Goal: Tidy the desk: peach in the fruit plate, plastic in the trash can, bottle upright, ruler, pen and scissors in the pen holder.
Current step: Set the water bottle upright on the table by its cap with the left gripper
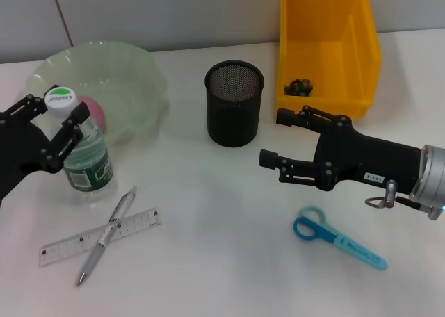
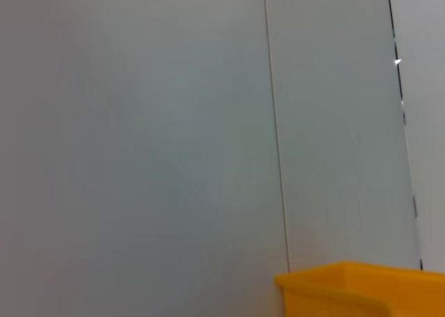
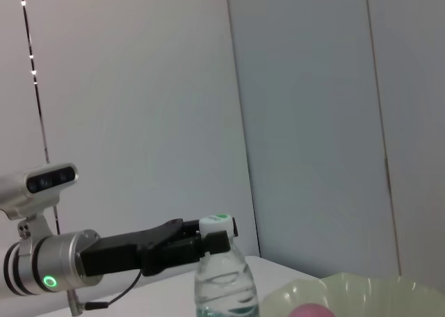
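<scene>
The clear bottle point(image 1: 85, 157) with a white cap stands upright at the left, beside the pale green fruit plate point(image 1: 132, 67) that holds the pink peach point(image 1: 95, 112). My left gripper point(image 1: 50, 115) is closed on the bottle's neck; the right wrist view shows the left gripper point(image 3: 208, 237) at the cap of the bottle point(image 3: 222, 289). My right gripper point(image 1: 272, 136) hangs open and empty right of the black mesh pen holder point(image 1: 234, 101). The pen point(image 1: 122, 206) lies across the ruler point(image 1: 66, 247) at front left. Blue scissors point(image 1: 337, 238) lie at front right.
The yellow trash can point(image 1: 327, 46) stands at the back right with a dark crumpled piece of plastic point(image 1: 299, 87) inside. The left wrist view shows only a grey wall and a corner of the yellow bin point(image 2: 361, 289).
</scene>
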### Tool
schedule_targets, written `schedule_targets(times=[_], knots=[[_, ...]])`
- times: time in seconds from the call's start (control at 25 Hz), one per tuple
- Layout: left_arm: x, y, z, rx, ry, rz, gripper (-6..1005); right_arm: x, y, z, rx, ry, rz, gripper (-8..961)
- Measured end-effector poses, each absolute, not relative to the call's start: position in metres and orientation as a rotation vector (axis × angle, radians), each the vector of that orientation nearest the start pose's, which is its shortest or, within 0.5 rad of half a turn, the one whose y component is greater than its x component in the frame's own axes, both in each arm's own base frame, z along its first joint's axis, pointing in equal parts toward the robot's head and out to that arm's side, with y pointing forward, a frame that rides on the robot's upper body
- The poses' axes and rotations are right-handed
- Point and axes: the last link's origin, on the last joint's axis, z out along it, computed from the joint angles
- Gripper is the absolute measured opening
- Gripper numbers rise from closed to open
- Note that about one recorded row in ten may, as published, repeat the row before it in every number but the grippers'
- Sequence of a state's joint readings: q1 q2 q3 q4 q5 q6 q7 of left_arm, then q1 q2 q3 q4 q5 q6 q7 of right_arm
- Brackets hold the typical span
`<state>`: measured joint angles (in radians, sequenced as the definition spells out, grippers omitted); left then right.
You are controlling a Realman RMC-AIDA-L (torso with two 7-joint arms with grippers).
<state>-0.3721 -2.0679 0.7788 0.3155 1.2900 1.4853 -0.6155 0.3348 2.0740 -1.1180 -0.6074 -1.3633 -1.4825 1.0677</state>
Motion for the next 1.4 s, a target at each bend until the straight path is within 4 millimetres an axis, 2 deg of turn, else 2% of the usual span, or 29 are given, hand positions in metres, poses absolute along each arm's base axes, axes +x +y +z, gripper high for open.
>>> schedule_targets(times=[0.76, 1.32, 1.4], knots=[[-0.3039, 0.3052, -0.0024, -2.101, -0.279, -0.891, 445, 0.256, 0.3032, -0.0177, -2.53, 0.385, 0.985, 839], [-0.3064, 0.3026, -0.004, -2.106, -0.314, -0.896, 557, 0.2553, 0.3041, -0.02, -2.543, 0.386, 0.978, 839], [-0.3064, 0.3026, -0.004, -2.106, -0.314, -0.896, 599, 0.2552, 0.304, -0.0202, -2.544, 0.386, 0.978, 839]])
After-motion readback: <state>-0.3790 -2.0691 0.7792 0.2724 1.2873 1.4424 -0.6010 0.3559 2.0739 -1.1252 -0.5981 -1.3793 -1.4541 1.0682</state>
